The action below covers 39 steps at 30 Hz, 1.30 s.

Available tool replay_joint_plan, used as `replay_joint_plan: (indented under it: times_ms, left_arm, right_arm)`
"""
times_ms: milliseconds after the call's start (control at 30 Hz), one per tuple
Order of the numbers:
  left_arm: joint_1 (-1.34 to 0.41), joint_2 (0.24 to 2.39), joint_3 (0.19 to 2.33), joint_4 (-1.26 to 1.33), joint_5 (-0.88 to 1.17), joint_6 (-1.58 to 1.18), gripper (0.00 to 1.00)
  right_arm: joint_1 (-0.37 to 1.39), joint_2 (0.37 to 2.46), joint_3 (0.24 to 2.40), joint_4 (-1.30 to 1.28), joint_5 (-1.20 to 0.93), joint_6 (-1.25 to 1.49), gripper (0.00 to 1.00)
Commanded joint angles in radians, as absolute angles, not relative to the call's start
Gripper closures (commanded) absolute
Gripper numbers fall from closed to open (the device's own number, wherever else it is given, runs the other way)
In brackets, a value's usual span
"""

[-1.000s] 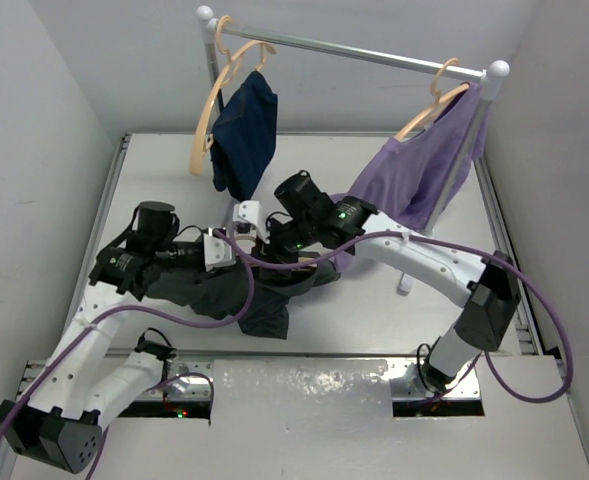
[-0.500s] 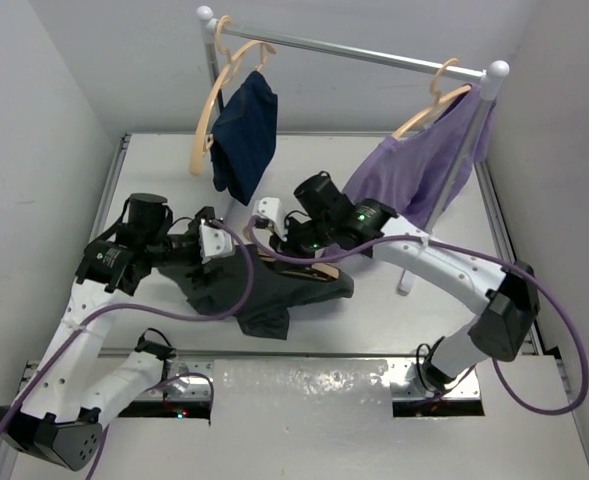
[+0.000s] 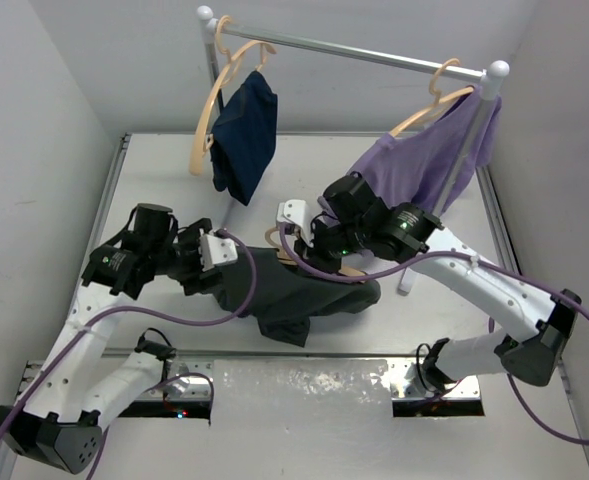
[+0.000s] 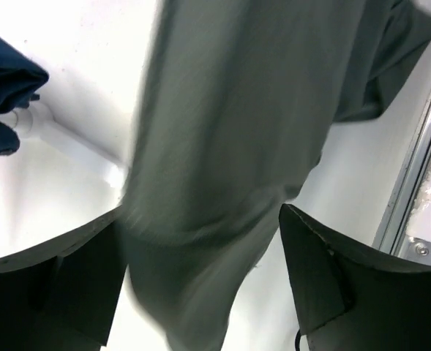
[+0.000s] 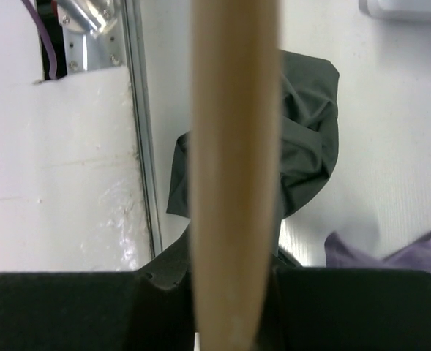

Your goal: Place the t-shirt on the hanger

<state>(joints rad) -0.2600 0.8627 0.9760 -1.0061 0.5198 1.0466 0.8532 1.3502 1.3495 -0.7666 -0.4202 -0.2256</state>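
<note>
right wrist, right gripper [image 5: 233, 296] clamped on hanger [image 5: 233, 124], left gripper [image 4: 200, 219] apart, perhaps astride t-shirt [image 4: 252, 95]

Silver clothes rail [image 3: 354, 50] runs across the back of the white table [image 3: 164, 170], with a white ball cap at each end. A navy garment [image 3: 246, 130] hangs bunched on a tan hanger [image 3: 211, 105] at the rail's left end (one hanger arm bare, curving down beside the cloth). A lilac shirt [image 3: 424, 165] hangs on a similar hanger [image 3: 429, 113] at the right end, draping low toward the table; plain pale walls close in on both sides.
</note>
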Motion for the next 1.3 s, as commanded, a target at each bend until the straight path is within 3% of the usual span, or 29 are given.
replay_joint_plan:
  times_ms: [0, 67, 100, 167, 200, 700, 900, 1033, 1267]
  left_arm:
    - [-0.252, 0.848, 1.017, -1.005, 0.509, 1.071, 0.31]
    - [-0.252, 0.850, 1.025, -1.038, 0.508, 1.065, 0.43]
    - [-0.252, 0.847, 1.023, -1.042, 0.499, 1.060, 0.64]
    - [-0.252, 0.841, 1.012, -1.055, 0.473, 1.052, 0.94]
    - [-0.252, 0.839, 1.009, -1.063, 0.469, 1.054, 1.00]
    - [-0.218, 0.810, 0.972, -1.026, 0.325, 1.078, 1.00]
    - [-0.215, 0.847, 0.982, -0.994, 0.399, 1.035, 1.00]
    - [-0.215, 0.859, 0.943, -0.971, 0.569, 1.008, 1.00]
    - [-0.216, 0.867, 0.831, -0.919, 0.640, 1.035, 1.00]
  right_arm:
    - [0.848, 1.292, 1.379, -0.822, -0.385, -0.264, 1.00]
    - [0.838, 1.263, 1.350, -0.828, -0.374, -0.265, 1.00]
    - [0.833, 1.255, 1.344, -0.833, -0.371, -0.265, 1.00]
    - [0.819, 1.227, 1.333, -0.850, -0.357, -0.265, 1.00]
    - [0.813, 1.217, 1.332, -0.859, -0.351, -0.267, 1.00]
    - [0.795, 1.059, 1.333, -1.057, -0.160, -0.310, 1.00]
    - [0.795, 0.977, 1.215, -1.051, -0.114, -0.270, 1.00]
    - [0.795, 0.914, 1.151, -1.035, -0.060, -0.221, 1.00]
    - [0.795, 0.873, 1.138, -0.999, -0.084, -0.204, 1.00]
